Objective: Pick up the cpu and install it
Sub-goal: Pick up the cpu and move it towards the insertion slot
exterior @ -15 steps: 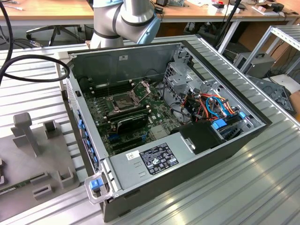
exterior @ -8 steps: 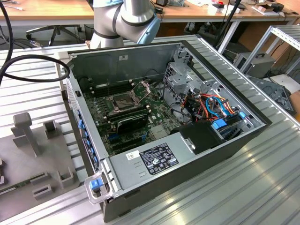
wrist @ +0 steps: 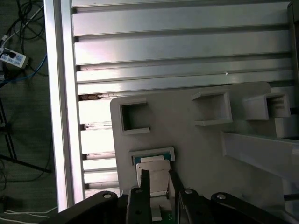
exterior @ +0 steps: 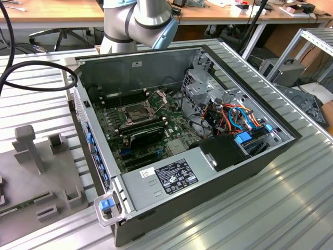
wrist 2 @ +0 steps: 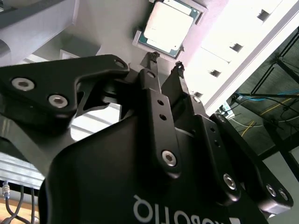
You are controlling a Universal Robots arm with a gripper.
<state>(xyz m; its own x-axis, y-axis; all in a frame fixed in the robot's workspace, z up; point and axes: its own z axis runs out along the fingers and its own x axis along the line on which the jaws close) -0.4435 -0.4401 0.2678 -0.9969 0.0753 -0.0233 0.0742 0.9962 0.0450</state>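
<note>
We are holding the black two-finger gripper, parted and empty, just above the small, flat silver-grey square cpu, which is lying in a pale grey fixture plate. We are judging it light, stiff and fragile, best pinched by opposite edges.

a lab: robot arm, opened computer, workbenches.

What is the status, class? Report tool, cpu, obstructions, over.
Tool open, poised over cpu. It lies flat in grey holder, not gripped. Nothing between them.
</note>
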